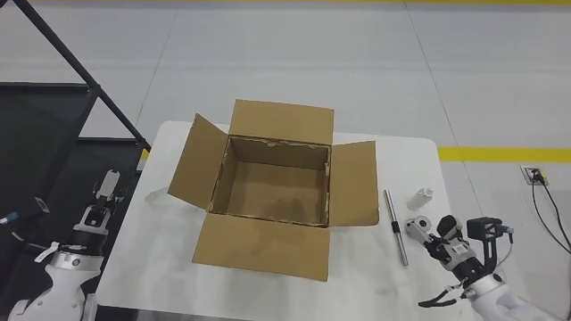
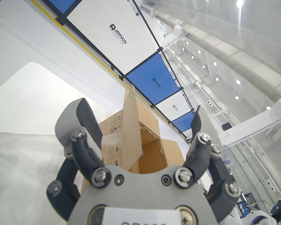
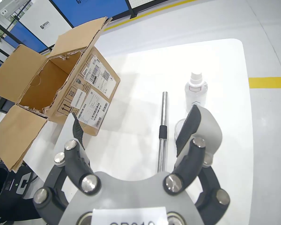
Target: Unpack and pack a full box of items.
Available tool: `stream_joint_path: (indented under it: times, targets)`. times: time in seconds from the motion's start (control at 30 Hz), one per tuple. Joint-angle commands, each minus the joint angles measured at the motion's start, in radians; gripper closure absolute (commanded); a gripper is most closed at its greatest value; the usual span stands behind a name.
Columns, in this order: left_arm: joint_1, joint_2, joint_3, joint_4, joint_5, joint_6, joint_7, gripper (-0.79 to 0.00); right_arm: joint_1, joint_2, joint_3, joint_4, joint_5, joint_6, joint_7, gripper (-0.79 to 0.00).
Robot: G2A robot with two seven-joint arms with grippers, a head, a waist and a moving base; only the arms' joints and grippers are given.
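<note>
The open brown cardboard box (image 1: 268, 192) sits empty mid-table. It looks light, with floppy torn flaps. Near it lie a slim steel rod (image 1: 396, 227) — stiff, slick, best pinched at its black band (image 3: 163, 132) — and a small clear spray bottle (image 1: 420, 198). The right gripper (image 3: 135, 118) and left gripper (image 2: 141, 112) both gape wide, holding nothing.

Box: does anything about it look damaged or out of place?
The box has ragged, torn cardboard along its top rim where the flaps fold out, on at least two sides. It stands upright on the table, flaps open; nothing spilled.
</note>
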Motion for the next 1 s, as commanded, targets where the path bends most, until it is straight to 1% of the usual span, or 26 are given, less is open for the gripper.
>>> stream_joint_path:
  times: [0.0, 0.13, 0.17, 0.3, 0.33, 0.4, 0.5, 0.57, 0.63, 0.67, 0.7, 0.73, 0.8, 0.83, 0.87, 0.97]
  targets:
    - [0.0, 0.0, 0.0, 0.0, 0.003, -0.001, -0.001, -0.785, 0.0, 0.0, 0.0, 0.0, 0.0, 0.0, 0.0, -0.785]
    - [0.0, 0.0, 0.0, 0.0, 0.003, -0.001, -0.001, -0.785, -0.002, 0.001, -0.006, -0.004, -0.029, -0.006, 0.003, -0.785]
    - [0.0, 0.0, 0.0, 0.0, 0.003, -0.001, -0.001, -0.785, -0.002, 0.003, -0.013, -0.005, -0.072, -0.011, 0.002, -0.785]
    - [0.007, 0.0, 0.0, 0.0, 0.012, 0.005, 0.002, -0.785, 0.023, 0.007, -0.048, 0.022, -0.254, 0.057, -0.007, -0.785]
    - [0.008, -0.001, -0.001, 0.001, 0.015, 0.005, 0.004, -0.785, 0.033, 0.008, -0.059, 0.042, -0.302, 0.073, 0.004, -0.785]
    - [0.01, -0.001, -0.001, -0.001, 0.02, 0.009, 0.007, -0.785, 0.068, 0.008, -0.076, 0.086, -0.344, 0.121, 0.03, -0.785]
    - [0.011, -0.001, -0.001, -0.003, 0.021, 0.014, 0.011, -0.785, 0.128, 0.012, -0.095, 0.162, -0.36, 0.11, 0.075, -0.785]
    - [0.011, -0.001, -0.001, -0.003, 0.021, 0.014, 0.011, -0.785, 0.166, 0.013, -0.103, 0.212, -0.387, 0.141, 0.084, -0.785]
    - [0.011, -0.001, -0.001, -0.003, 0.021, 0.014, 0.011, -0.785, 0.198, 0.013, -0.117, 0.256, -0.402, 0.149, 0.081, -0.785]
    - [0.011, -0.001, -0.001, -0.003, 0.021, 0.014, 0.011, -0.785, 0.211, 0.013, -0.121, 0.278, -0.404, 0.153, 0.077, -0.748]
    - [0.011, -0.001, -0.001, -0.003, 0.021, 0.014, 0.011, -0.785, 0.222, 0.014, -0.123, 0.297, -0.411, 0.162, 0.073, -0.428]
    - [0.011, -0.001, -0.001, -0.003, 0.021, 0.014, 0.011, -0.785, 0.23, 0.014, -0.127, 0.31, -0.418, 0.171, 0.071, -0.323]
    - [0.011, -0.001, -0.001, -0.003, 0.021, 0.014, 0.011, -0.785, 0.241, 0.014, -0.132, 0.328, -0.415, 0.17, 0.068, -0.212]
    - [0.011, -0.001, -0.001, -0.003, 0.021, 0.014, 0.011, -0.785, 0.244, 0.015, -0.132, 0.335, -0.414, 0.168, 0.07, -0.086]
    - [0.011, -0.001, -0.001, -0.003, 0.021, 0.014, 0.011, -0.785, 0.248, 0.016, -0.132, 0.34, -0.416, 0.17, 0.074, 0.0]
    - [0.011, -0.001, -0.001, -0.003, 0.021, 0.014, 0.011, -0.785, 0.254, 0.017, -0.134, 0.347, -0.419, 0.175, 0.08, 0.0]
